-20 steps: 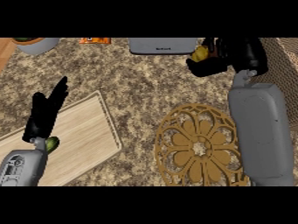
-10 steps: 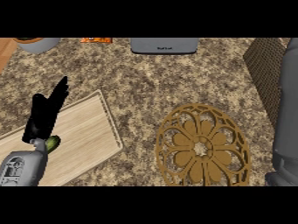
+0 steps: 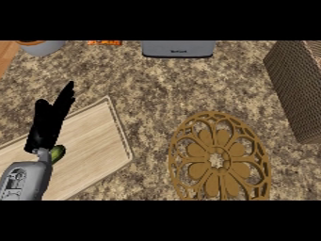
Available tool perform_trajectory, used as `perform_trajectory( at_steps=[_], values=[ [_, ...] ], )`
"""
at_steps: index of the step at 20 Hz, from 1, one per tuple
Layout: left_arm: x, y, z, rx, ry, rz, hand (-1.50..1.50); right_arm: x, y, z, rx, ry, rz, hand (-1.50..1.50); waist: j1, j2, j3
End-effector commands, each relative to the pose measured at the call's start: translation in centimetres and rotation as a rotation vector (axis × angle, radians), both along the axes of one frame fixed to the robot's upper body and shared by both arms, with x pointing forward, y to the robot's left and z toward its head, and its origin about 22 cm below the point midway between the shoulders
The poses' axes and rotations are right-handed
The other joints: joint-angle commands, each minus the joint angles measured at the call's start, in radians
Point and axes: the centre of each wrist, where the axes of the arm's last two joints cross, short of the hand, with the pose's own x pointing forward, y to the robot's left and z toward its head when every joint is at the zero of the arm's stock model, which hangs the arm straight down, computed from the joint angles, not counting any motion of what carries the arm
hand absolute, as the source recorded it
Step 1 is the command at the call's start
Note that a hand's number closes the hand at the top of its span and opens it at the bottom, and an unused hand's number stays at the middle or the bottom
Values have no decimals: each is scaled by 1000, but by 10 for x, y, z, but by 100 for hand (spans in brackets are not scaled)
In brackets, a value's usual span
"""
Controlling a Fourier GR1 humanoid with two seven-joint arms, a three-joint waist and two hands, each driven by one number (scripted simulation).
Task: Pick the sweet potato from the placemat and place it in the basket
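Note:
The round brown openwork placemat [image 3: 218, 162] lies on the counter at the lower middle, with nothing on it. At the right edge stands the woven brown basket [image 3: 308, 89]; I see its outer wall, while its inside is hidden. No sweet potato shows anywhere. My left hand [image 3: 50, 120] rests at the left, open with straight fingers pointing up, over a wooden cutting board. My right hand and forearm are out of the picture.
A pale wooden cutting board [image 3: 93, 146] lies at the lower left, with a small green thing [image 3: 57, 153] by my left wrist. A grey appliance [image 3: 178, 48], a grey bowl [image 3: 41, 46] and an orange item [image 3: 106, 43] line the back edge.
My right arm, up by the basket with a yellowish thing in its hand a second ago, has gone out of view past the right edge. The left hand has stayed put.

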Motion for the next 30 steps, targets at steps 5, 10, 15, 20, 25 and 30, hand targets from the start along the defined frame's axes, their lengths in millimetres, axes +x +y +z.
perform_trajectory(
  at_steps=[5,10,15,20,25,30],
  values=[
    [-5,11,-2,-2,-9,-9,0,24,-74,1,-142,127,-156,150,14,5,0],
    [6,4,4,0,-6,-17,0,25,-124,-26,-194,155,-226,150,5,4,1],
    [0,-7,-8,11,10,-7,0,14,-183,-46,-186,151,-152,150,9,6,2],
    [5,-18,0,-16,-10,-9,0,20,-194,-67,-136,152,-94,150,9,4,1],
    [6,-1,-7,12,-3,-11,0,12,-227,-109,-163,212,-99,150,16,9,2],
    [1,-6,-6,-24,10,-31,0,18,-227,-135,-25,255,-85,150,22,9,2]
  ],
)
